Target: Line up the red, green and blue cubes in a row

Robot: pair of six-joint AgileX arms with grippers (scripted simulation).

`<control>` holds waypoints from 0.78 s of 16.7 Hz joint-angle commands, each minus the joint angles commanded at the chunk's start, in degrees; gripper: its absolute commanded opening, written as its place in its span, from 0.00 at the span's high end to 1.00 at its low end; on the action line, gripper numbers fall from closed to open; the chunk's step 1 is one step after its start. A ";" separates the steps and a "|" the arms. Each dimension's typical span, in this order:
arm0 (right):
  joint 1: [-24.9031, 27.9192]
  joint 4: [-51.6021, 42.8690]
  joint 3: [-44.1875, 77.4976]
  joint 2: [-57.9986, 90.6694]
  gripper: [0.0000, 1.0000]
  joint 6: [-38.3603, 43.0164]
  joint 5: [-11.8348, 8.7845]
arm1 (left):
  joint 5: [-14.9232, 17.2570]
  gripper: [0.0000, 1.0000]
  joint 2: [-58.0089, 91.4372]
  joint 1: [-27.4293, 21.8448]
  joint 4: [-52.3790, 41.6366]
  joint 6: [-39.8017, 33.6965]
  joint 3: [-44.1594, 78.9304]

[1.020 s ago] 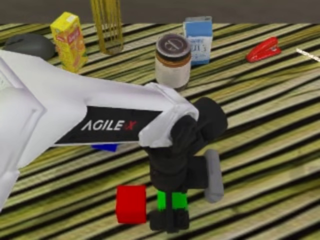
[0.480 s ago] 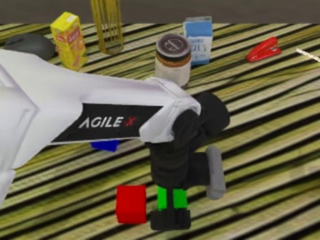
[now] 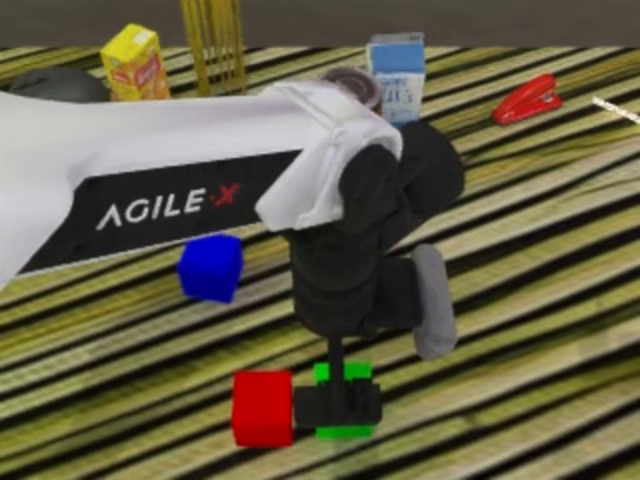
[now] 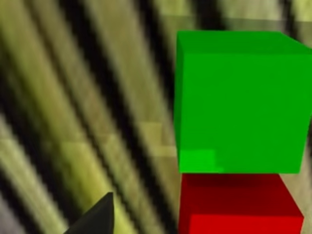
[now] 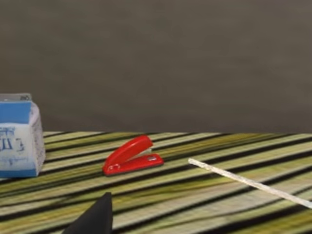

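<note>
Green and red sit side by side near the front edge of the striped table (image 3: pixel 540 300): we see the green cube (image 3: pixel 345 372) resting just to the right of the red cube (image 3: pixel 262 407), a small gap between the two, which our left wrist view hides with the green cube (image 4: pixel 241 100) partly in front of the red cube (image 4: pixel 239 204). Our left gripper (image 3: pixel 338 403) hangs right above the green cube with its dark fingers spread to either side, open and not clamping it. The blue cube (image 3: pixel 211 267) lies apart from the pair, farther back and to the left, just below our white left arm (image 3: pixel 180 190), which crosses the table from the left and hides much of the jar (image 3: pixel 350 85) behind it. Along the back stand a yellow carton (image 3: pixel 135 62), a yellow wire basket (image 3: pixel 213 45), a blue-and-white carton (image 3: pixel 396 65) and a red stapler (image 3: pixel 526 98), with a thin pale stick (image 3: pixel 615 108) at the far right. Our right arm is out of the top view; its wrist view faces the stapler (image 5: pixel 131 156), and we cannot tell how its gripper stands.
</note>
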 joint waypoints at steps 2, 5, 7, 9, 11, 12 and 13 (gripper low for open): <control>0.00 0.00 0.00 0.00 0.00 0.00 0.00 | 0.00 0.00 0.22 -0.30 0.16 0.02 -0.14; 0.00 0.00 0.00 0.00 0.00 0.00 0.00 | -0.03 0.00 1.06 0.90 -0.12 -1.94 0.93; 0.00 0.00 0.00 0.00 0.00 0.00 0.00 | -0.05 0.00 2.48 3.44 -0.58 -6.08 2.73; 0.00 0.00 0.00 0.00 0.00 0.00 0.00 | 0.03 0.00 4.31 7.07 -1.19 -12.63 4.90; 0.00 0.00 0.00 0.00 0.00 0.00 0.00 | 0.18 0.00 6.34 11.44 -1.90 -21.18 7.15; 0.00 0.00 0.00 0.00 0.00 0.00 0.00 | 0.27 0.00 7.38 13.76 -2.27 -25.77 8.27; 0.00 0.00 0.00 0.00 0.00 0.00 0.00 | 0.33 0.00 8.37 16.09 -2.61 -30.30 9.37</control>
